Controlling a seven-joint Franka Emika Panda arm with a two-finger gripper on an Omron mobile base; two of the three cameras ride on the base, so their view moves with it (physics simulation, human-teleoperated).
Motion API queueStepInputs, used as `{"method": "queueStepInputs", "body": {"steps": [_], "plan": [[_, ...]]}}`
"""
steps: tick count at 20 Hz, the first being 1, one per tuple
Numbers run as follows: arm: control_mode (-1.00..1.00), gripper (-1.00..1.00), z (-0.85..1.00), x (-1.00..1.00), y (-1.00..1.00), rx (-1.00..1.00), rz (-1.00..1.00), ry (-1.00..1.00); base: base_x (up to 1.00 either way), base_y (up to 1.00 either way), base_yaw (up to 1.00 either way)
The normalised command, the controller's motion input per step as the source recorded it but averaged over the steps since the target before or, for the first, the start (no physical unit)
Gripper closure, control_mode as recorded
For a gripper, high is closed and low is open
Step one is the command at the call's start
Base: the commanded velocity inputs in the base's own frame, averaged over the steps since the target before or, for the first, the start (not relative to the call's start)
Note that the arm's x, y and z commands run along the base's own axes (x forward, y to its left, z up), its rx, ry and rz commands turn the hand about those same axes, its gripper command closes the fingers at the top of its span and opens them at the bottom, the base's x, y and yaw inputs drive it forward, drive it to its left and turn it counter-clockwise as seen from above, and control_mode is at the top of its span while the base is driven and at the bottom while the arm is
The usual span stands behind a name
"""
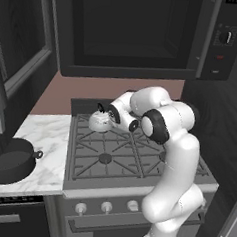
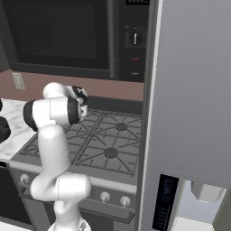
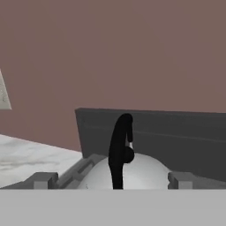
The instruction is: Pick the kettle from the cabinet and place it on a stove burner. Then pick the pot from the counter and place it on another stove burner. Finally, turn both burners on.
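1. Left base view: the kettle [image 1: 100, 121] sits on the rear-left grate of the stove [image 1: 137, 162], right beside my wrist, its black handle arching up.
2. Hand view: the kettle [image 3: 128, 172] fills the lower centre and its handle [image 3: 120, 148] stands edge-on before the camera. Behind it run the dark back rail of the stove and the brown wall.
3. My gripper [image 1: 112, 115] is spread wide, holding nothing; in the hand view my finger tips are not clear, so I cannot tell whether they touch the kettle.
4. Right base view: my own forearm and elbow stand in front of the rear-left burner, so the kettle is hidden there. The two right-hand burners [image 2: 111, 153] are seen bare.
5. Left base view: the pot [image 1: 11, 160] rests on the marble table [image 1: 46, 140] left of the stove, well apart from the kettle.
6. Around: microwave [image 1: 141, 32] above the stove, silver knobs [image 1: 106, 207] along its front, tall grey refrigerator [image 2: 194, 90] at right in the right base view.
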Motion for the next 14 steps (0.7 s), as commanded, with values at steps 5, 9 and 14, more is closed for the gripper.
{"method": "queueStepInputs", "body": {"steps": [5,9,14], "plan": [[-1.00,-1.00,0.11,-0.18,-0.06,0.05,0.00,0.00,0.00,0.00,0.00],[-1.00,-1.00,0.25,-0.22,-0.04,0.06,0.00,0.00,0.00,0.00,0.00],[-1.00,-1.00,0.34,-0.25,-0.02,0.05,0.00,0.03,0.00,0.00,0.00]]}}
